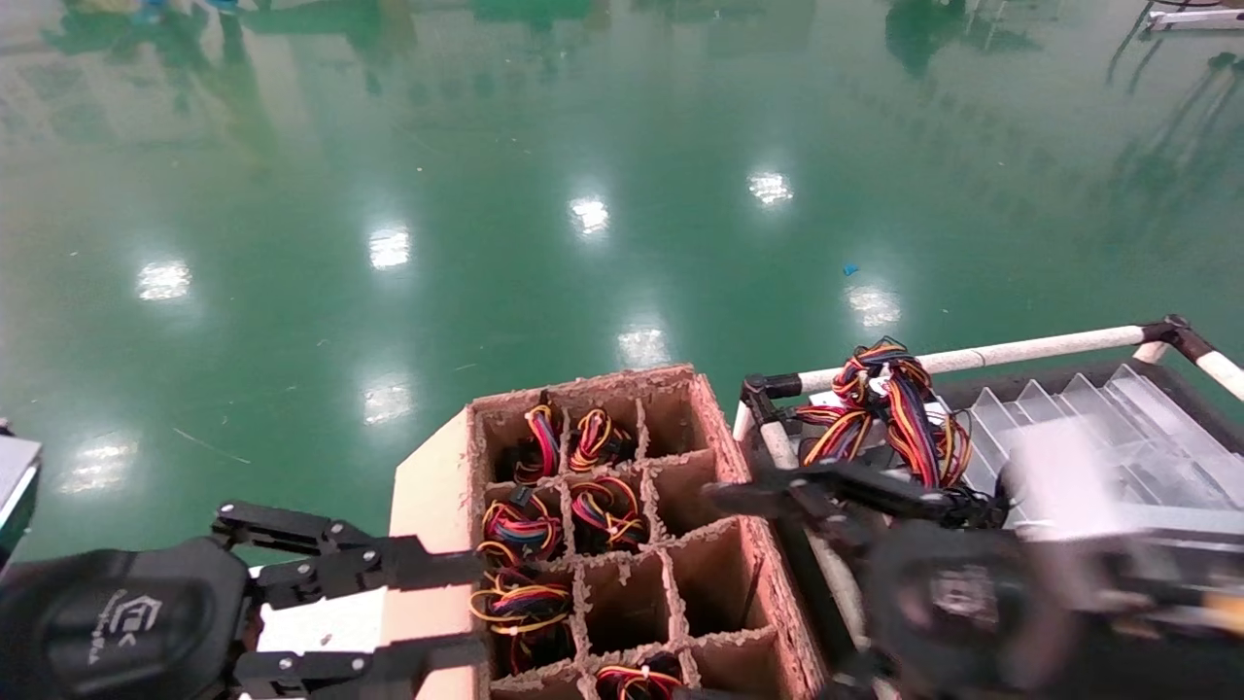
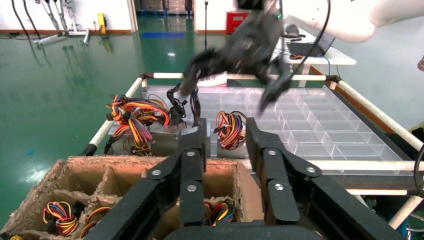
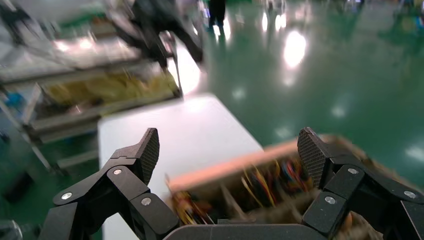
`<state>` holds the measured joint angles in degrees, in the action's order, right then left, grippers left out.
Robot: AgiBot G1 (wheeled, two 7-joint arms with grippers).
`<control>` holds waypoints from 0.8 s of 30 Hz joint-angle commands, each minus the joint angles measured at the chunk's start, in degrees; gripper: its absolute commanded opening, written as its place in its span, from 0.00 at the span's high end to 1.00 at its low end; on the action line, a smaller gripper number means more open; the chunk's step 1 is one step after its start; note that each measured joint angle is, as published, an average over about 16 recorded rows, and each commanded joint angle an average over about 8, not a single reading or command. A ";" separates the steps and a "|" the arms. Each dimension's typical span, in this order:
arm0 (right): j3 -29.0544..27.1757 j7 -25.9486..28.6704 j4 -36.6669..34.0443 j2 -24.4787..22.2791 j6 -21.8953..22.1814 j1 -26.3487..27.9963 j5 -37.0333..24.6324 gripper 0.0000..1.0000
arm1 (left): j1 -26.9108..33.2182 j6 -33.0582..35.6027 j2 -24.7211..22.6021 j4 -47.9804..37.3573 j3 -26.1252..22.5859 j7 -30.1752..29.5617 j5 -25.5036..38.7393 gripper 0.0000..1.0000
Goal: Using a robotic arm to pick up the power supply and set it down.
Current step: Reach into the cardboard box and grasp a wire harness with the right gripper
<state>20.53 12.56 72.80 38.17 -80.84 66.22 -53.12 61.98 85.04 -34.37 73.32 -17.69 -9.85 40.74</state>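
The power supply [image 2: 230,129], a small grey box with a red, orange and yellow wire bundle, stands in the clear tray [image 2: 320,120]; the head view hides it behind my right arm. The white robotic arm [image 2: 360,20] carries my right gripper [image 2: 227,97], which hangs open and empty over the carton's edge. From the head view this gripper [image 1: 700,593] is between the tray and the carton [image 1: 748,544]. Its own view shows open fingers [image 3: 229,145] over the carton [image 3: 235,167]. My left gripper [image 1: 476,608] is partly open at the carton's left side.
The carton's cells hold several more wire bundles [image 1: 604,507]. In the tray's far corner is a supply with a purple-orange-yellow bundle [image 1: 884,399], with a black-cabled one [image 2: 182,107] beside it. A white pipe frame [image 1: 1030,347] rims the tray. Green floor lies beyond.
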 commanded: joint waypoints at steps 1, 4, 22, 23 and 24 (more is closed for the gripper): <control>1.32 0.69 0.15 0.86 1.59 1.40 -3.29 0.00 | 0.01 0.00 0.00 -0.01 -0.01 0.00 0.00 1.00; 4.27 1.95 -0.88 3.63 3.39 4.48 -9.57 0.00 | 0.01 0.00 0.00 -0.01 -0.01 0.01 -0.01 1.00; 15.18 0.92 -14.67 19.58 11.32 16.16 -32.69 0.98 | 0.02 -0.01 0.02 -0.02 -0.06 0.03 -0.03 0.34; 15.55 0.71 -15.21 20.23 11.62 16.57 -33.44 1.00 | 0.02 -0.01 0.02 -0.02 -0.06 0.03 -0.04 0.26; 15.92 0.53 -15.71 20.87 11.89 16.96 -34.17 1.00 | 0.02 -0.01 0.02 -0.02 -0.06 0.03 -0.04 0.19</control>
<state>36.32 13.23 57.46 58.77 -69.17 83.00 -86.92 62.01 85.03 -34.35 73.30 -17.75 -9.82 40.70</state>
